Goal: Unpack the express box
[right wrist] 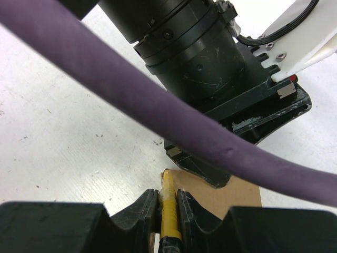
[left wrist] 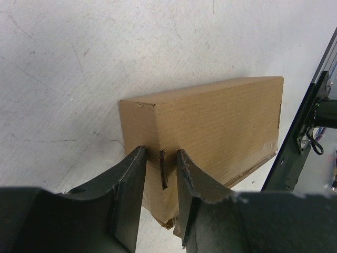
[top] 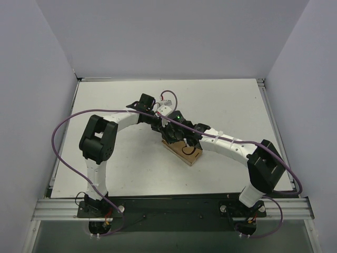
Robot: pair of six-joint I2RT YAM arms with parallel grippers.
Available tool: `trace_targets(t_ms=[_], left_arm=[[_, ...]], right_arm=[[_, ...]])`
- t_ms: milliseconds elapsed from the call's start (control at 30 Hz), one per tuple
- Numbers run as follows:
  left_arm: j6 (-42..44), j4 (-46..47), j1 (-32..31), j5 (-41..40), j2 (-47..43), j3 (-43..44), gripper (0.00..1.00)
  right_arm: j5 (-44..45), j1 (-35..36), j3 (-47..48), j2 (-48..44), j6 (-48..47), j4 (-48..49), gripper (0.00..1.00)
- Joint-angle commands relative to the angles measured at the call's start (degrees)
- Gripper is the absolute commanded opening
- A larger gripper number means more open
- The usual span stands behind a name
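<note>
Nearest the arm bases: R arm (top: 231,146) comes at the express box (top: 192,157) from its near-R side, L arm (top: 124,118) from its L. Both wrists bunch over the box's far-L end, so the top view hides the tips.

The box lies flat on the white table (top: 121,174), long axis slanted, and looks closed.

R gripper (right wrist: 167,194), at the box's top edge: jaws clamped tight on the slim yellow utility knife (right wrist: 169,208). The blade end points fwd, w/ the tip at the box's corner. Touching or just shy of it, can't tell.

L gripper (left wrist: 160,153), at the box's short end: jaws part-open w/ a clear gap. Its fingers (left wrist: 129,184) sit either side of a thin dark slit in that end face. Nothing is pinched btwn them, and whether the pads touch the cardboard can't be told.

Just beyond the box in the R wrist view, the L arm's black wrist housing (right wrist: 200,58) hangs over the cardboard. A purple cable (right wrist: 131,89) cuts diagonally across in front.
</note>
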Motion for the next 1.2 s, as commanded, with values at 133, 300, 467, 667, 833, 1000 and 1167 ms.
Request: trace_targets(t_ms=[133,300,467,667,833,1000,1167], left_arm=[[2.04,-2.75,-0.04,-3.78,2.24,0.85,0.38],[2.13,-2.75,-0.12,-4.05,2.06,0.68,0.38],[2.04,-2.57,-0.13,-3.78,2.32,0.68,0.38],[2.04,-2.75,-0.13,-4.05,2.24,0.94,0.38],[2.22,-2.75,-0.3,-3.96,1.88,0.5,0.38],[2.22,-2.66,-0.3,-3.87,1.89,0.5,0.38],[2.22,-2.66,-0.3,-3.87,1.89,0.59,0.38]], right_arm=[[-1.77,0.75,2.81,0.63,0.96,-1.58,0.0],[1.83,0.93,2.73,-0.76,2.46,-1.58,0.0],[3.07,1.46,2.11,-2.44,1.4,-0.62,0.0],[2.81,1.46,1.76,-1.39,0.88,-0.09,0.0],[3.24,1.46,1.59,-1.21,-0.53,0.26,0.0],[3.24,1.46,1.23,-1.47,-0.8,0.44,0.0],[2.55,1.46,1.06,-0.77,-0.88,0.53,0.0]])
